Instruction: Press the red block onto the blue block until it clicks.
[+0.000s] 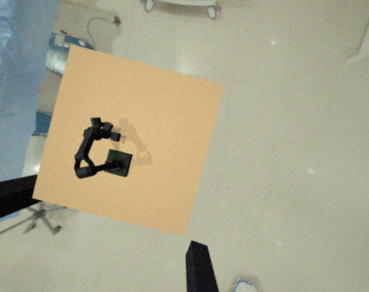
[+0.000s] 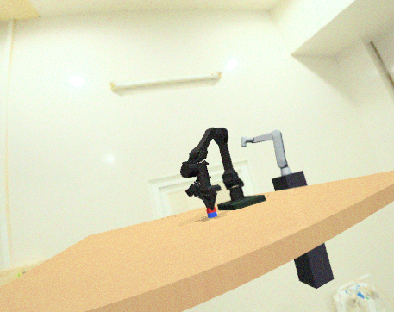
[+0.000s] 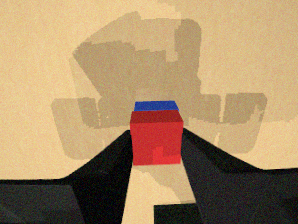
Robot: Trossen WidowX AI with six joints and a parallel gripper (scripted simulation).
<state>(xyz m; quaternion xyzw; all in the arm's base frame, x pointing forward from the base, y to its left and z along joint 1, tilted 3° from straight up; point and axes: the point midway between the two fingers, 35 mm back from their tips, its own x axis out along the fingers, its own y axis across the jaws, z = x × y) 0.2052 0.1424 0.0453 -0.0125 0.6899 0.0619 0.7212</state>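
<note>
The red block (image 2: 211,210) (image 3: 156,142) is between the fingertips of my gripper (image 2: 210,209) (image 3: 155,134), which is shut on it from both sides. The blue block (image 2: 212,215) (image 3: 156,106) is on the table right below the red block. In the exterior view the two blocks show one directly above the other, with no gap that I can see. In the wrist view only a strip of the blue block shows past the red one's far edge. Whether they are locked together I cannot tell. In the top view neither block can be made out.
The table (image 1: 171,121) (image 2: 161,258) is a square wooden top. The arm's dark base plate (image 1: 126,157) (image 2: 253,200) is close to the blocks, and its edge shows at the bottom of the wrist view. A grey arm (image 2: 278,148) stands on a dark post beyond the table.
</note>
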